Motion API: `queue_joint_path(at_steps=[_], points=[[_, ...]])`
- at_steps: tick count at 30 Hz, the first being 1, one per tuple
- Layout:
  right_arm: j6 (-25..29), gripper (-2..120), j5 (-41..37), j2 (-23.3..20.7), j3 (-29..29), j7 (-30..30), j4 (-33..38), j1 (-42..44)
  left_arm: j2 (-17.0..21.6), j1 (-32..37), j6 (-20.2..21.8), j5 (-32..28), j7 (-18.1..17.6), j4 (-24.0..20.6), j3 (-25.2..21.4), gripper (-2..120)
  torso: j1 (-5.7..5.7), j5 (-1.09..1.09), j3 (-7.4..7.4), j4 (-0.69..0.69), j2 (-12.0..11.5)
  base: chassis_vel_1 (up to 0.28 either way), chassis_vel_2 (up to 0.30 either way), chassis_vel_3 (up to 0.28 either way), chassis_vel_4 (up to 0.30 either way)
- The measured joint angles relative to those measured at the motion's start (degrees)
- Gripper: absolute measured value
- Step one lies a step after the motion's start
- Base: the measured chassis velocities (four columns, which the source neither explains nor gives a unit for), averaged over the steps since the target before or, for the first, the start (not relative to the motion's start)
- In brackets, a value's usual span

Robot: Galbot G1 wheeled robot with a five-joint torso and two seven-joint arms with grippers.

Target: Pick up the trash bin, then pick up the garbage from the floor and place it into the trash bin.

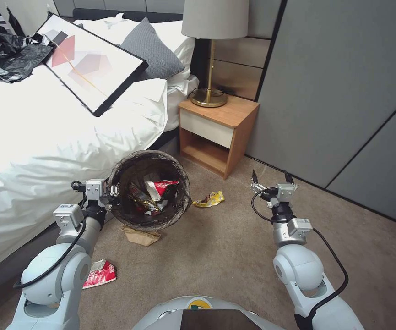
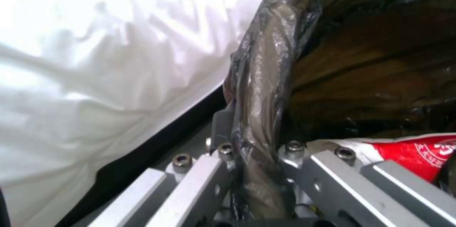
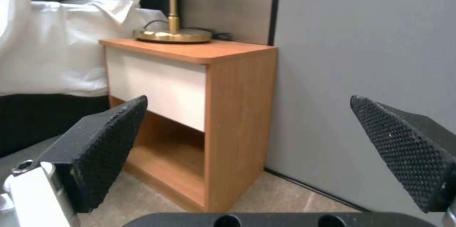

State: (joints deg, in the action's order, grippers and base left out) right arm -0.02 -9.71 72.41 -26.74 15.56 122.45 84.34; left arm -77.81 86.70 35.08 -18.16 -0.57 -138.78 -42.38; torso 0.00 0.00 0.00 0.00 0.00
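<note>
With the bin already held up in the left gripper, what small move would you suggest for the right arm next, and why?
Probably lower the right gripper toward the yellow wrapper on the floor. That gripper is open, empty and raised, the wrapper lies just right of the trash bin, and the left gripper is clamped on the bin's lined rim, so the bin is ready to receive it.

The trash bin point(image 1: 149, 190) wears a glossy, crinkled dark plastic bag; shiny foil wrappers point(image 1: 154, 192) lie inside. The floor point(image 1: 225, 256) is matt short-pile carpet. The right gripper's point(image 1: 272, 177) pads point(image 3: 107, 148) are rough, dimpled black rubber; the nightstand point(image 1: 218, 133) is smooth wood
</note>
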Motion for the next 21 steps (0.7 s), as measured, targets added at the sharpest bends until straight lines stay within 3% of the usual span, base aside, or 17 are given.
queue_joint_path(at_steps=[21], points=[[-1.0, 100, -0.3, -1.7, 0.2, 2.1, 1.5, 1.2, -0.4, 0.7, -0.3, 0.1, -0.2, -0.7, -0.1, 0, 0.00, 0.00, 0.00, -0.01, 0.0, 0.004, 0.003, 0.003, 0.005]])
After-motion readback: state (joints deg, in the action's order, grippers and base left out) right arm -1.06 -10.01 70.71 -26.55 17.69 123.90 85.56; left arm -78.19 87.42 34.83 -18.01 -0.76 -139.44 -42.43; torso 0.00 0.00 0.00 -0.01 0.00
